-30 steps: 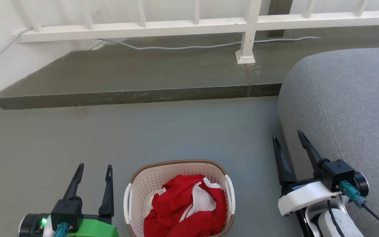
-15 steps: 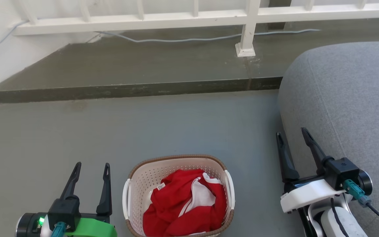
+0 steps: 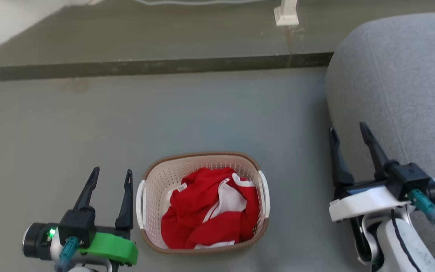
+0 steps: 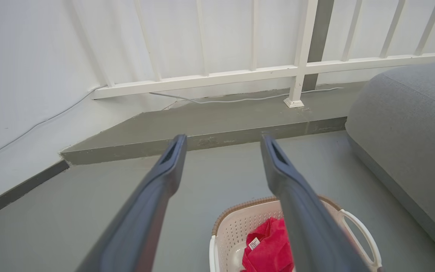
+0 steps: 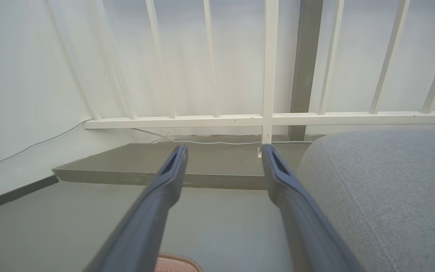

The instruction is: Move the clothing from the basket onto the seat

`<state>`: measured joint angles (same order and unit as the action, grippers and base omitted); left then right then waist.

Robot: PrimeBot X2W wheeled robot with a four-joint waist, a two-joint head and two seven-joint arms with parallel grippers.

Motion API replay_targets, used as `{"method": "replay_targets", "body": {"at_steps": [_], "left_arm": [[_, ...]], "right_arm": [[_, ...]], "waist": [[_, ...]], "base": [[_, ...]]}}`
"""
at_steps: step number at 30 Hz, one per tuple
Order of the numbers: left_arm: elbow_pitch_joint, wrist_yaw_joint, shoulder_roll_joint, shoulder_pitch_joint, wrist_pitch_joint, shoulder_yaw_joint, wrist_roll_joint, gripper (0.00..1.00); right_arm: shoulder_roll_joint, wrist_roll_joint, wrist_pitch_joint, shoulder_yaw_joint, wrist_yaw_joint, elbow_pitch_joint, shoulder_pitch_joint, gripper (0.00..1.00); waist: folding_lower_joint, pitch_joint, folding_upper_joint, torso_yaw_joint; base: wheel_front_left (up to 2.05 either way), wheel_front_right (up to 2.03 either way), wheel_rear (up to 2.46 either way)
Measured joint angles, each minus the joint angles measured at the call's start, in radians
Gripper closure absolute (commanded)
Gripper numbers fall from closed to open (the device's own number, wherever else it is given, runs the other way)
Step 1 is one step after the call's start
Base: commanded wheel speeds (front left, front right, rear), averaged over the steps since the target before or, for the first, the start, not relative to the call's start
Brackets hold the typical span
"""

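While clothing (image 3: 206,209) lies heaped inside basket (image 3: 201,154) on floor (image 3: 89,124), between both arms, nothing grasped yet. Left pincer (image 3: 112,170) spread wide, empty, just beside basket. Right pincer (image 3: 347,127) likewise spread, empty, near edge of seat (image 3: 398,75). Step in hand, likely: reach. Bring one pincer over heap, descend onto raised red fold near centre, stay clear of basket sides, pinch deep so whole garment lifts.

You see bright red clothing (image 3: 202,211) with white panels in a cream perforated basket (image 3: 164,177), brown-rimmed, right of your dark left claw (image 3: 112,170); grey seat (image 3: 398,75) beside your right claw (image 3: 346,126).
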<state>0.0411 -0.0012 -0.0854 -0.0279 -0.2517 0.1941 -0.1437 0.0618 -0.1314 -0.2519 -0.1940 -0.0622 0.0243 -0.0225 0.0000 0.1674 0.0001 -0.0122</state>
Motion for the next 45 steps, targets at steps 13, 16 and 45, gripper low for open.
{"method": "replay_targets", "body": {"at_steps": [13, 16, 45], "left_arm": [[0.148, -0.049, 0.000, 0.184, 0.000, 0.031, 0.002, 0.00], [0.186, -0.056, 0.000, 0.225, 0.000, 0.035, 0.003, 0.00], [0.506, -0.113, 0.002, 0.639, 0.066, 0.201, 0.118, 0.00]], "right_arm": [[0.001, 0.000, 0.000, 0.060, -0.003, -0.026, -0.148, 0.00], [0.001, 0.000, 0.000, 0.066, -0.010, -0.036, -0.188, 0.00], [0.001, -0.002, -0.003, 0.115, -0.009, -0.110, -0.545, 0.00]], "waist": [[0.0001, 0.177, 0.0000, -0.006], [0.0002, 0.219, 0.0000, -0.011], [0.0002, 0.628, 0.0000, -0.102]], "base": [[0.00, 0.00, 0.00], [0.00, 0.00, 0.00], [0.00, 0.00, 0.00]]}}
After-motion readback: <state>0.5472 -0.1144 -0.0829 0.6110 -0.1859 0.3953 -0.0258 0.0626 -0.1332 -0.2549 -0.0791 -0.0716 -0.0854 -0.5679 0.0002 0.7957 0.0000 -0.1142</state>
